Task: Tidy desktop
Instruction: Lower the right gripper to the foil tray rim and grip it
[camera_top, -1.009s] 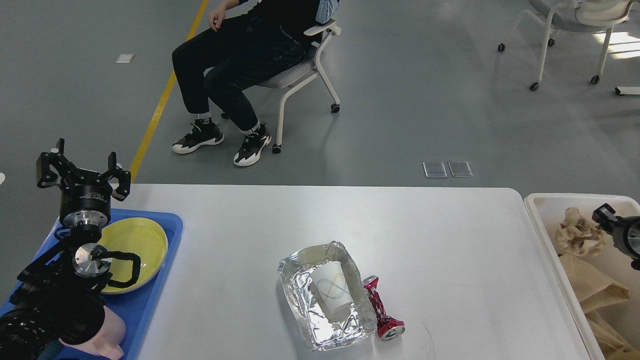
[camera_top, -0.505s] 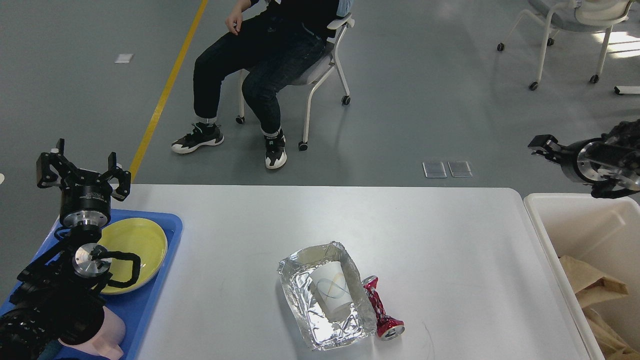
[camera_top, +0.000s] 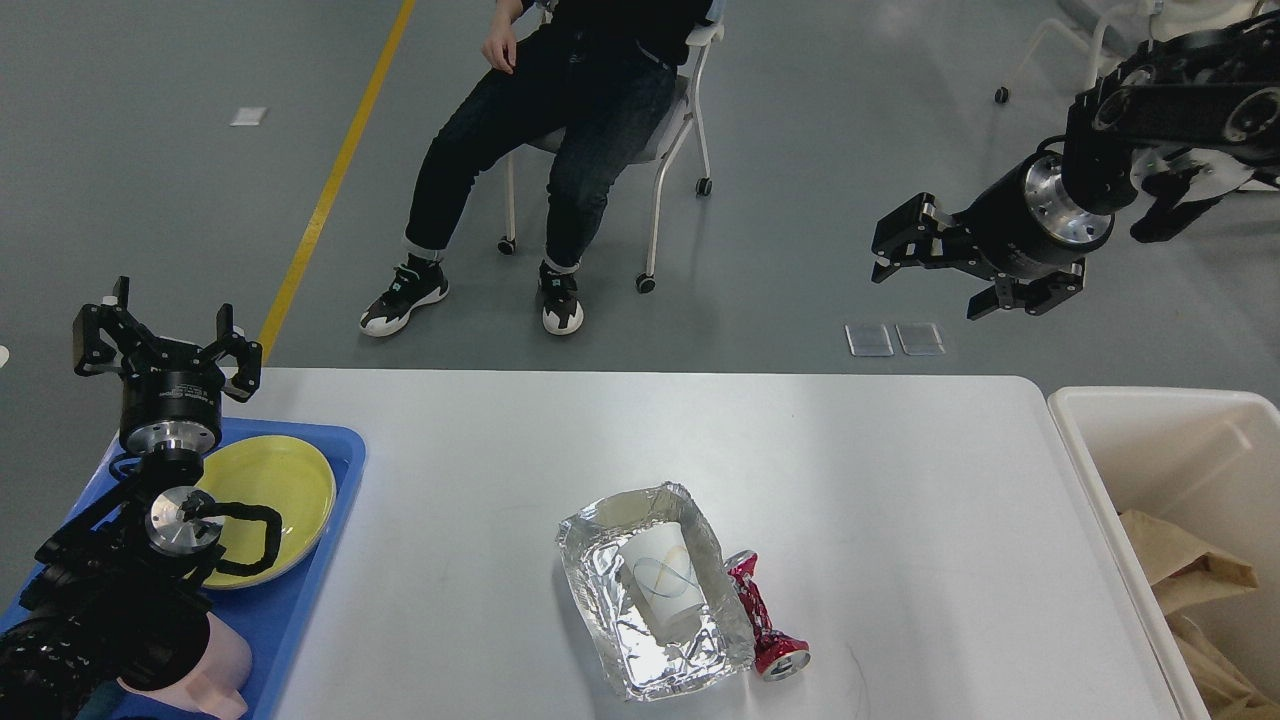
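Note:
The white desktop (camera_top: 850, 470) carries a crumpled foil tray (camera_top: 610, 585) with a white paper cup (camera_top: 665, 590) lying inside it. A crushed red can (camera_top: 765, 625) rests against the foil's right side. My left gripper (camera_top: 165, 340) is held level above the table's far-left corner, open and empty. High over the floor beyond the table's far-right edge, my right gripper (camera_top: 935, 268) points mostly down, tilted left, its fingers spread and nothing between them. Both grippers are well away from the foil tray and the can.
A blue tray (camera_top: 330, 520) at the left holds a yellow plate (camera_top: 280, 485) and a pink cup (camera_top: 215, 665), partly behind my left arm. A cream bin (camera_top: 1120, 420) at the right holds brown paper (camera_top: 1185, 570). A seated person (camera_top: 560, 110) is behind the table.
My right arm rose out of the cream bin and swung up and left past the table's far edge. The crumpled paper wad beside it no longer shows. The seated person rolled right.

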